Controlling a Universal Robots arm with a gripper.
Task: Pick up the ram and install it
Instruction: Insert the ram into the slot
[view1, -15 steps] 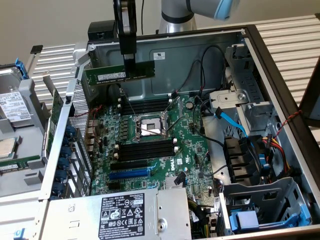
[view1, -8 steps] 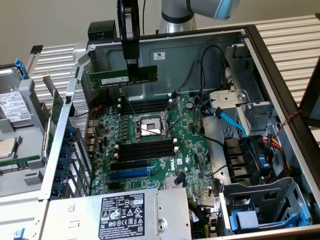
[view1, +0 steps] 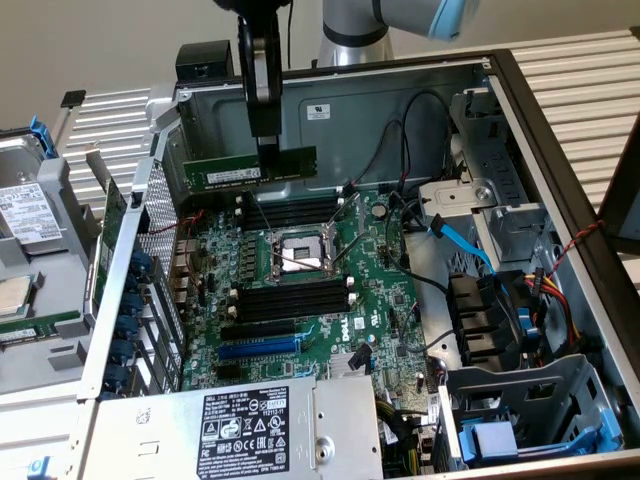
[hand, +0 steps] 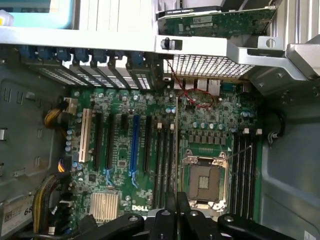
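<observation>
End effector (hand: 176, 201) pinches the ram (view1: 225, 172) by its upper edge above the motherboard (view1: 385, 290); judged light, stiff, fragile: hold by edges only.

Middle of ram (view1: 220, 172) hidden behind claw (view1: 270, 152); arm (view1: 400, 15) cut off.

A long dark-green ram (view1: 250, 170) with a white label hangs level, on edge, in the exterior view's upper centre-left.

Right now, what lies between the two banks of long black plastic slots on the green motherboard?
The square metal-framed processor socket lies between those black slot banks, plain in the exterior view.
</observation>
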